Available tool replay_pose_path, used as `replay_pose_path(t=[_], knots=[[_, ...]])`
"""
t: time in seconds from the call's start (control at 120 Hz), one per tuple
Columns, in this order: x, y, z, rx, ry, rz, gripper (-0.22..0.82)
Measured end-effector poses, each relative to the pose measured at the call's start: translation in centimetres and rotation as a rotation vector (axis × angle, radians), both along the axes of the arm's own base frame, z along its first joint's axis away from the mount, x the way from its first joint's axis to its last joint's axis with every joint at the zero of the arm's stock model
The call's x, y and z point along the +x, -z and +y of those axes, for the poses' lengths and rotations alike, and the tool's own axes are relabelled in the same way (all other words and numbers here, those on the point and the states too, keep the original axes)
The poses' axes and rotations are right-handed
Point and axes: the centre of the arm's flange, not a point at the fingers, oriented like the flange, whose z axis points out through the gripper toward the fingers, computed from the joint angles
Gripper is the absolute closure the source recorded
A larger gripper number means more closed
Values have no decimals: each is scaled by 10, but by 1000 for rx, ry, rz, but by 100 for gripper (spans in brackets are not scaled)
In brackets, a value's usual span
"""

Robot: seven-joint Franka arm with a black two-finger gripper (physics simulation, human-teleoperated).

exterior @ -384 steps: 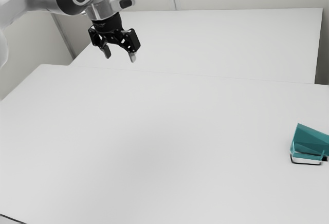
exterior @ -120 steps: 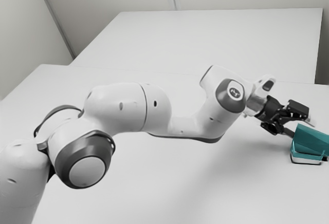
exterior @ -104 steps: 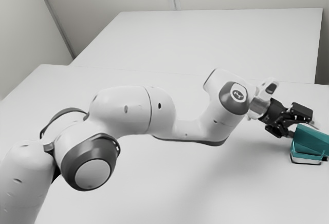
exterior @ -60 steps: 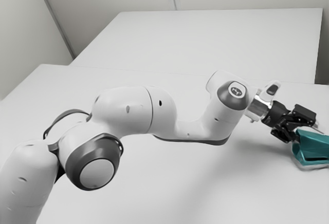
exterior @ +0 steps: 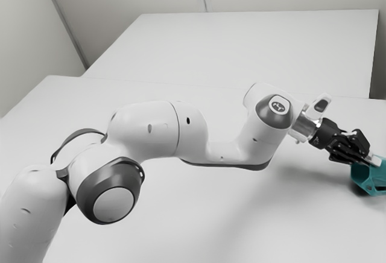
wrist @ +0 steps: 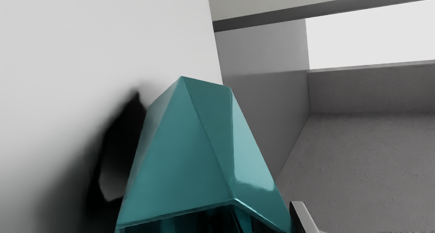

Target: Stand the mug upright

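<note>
In the exterior view, the pale arm [exterior: 148, 129] reaches over the white counter [exterior: 271, 215] toward the exterior view's right, where its black hand [exterior: 371, 159] is at the teal mug [exterior: 363, 178] — the mug is partly cut off by the picture's edge. A second white surface [exterior: 253, 52] stands behind the counter. In the wrist view, the faceted mug lies over on its side rather than upright, its dark open end toward the hand and its narrower end pointing away. A dark shadow [wrist: 114, 151] falls on the counter beside it. Whether the hand is spread or pinching the mug — one cannot tell.
</note>
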Motion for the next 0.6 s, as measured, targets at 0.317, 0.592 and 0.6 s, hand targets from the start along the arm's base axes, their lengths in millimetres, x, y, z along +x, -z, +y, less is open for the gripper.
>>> replay_pose_path(t=[0.317,0.592,0.6], knots=[[9,-37,12,13,1,-77,78],[-1,-101,70,216,44,-190,79],[-1,-102,72,223,45,-192,79]])
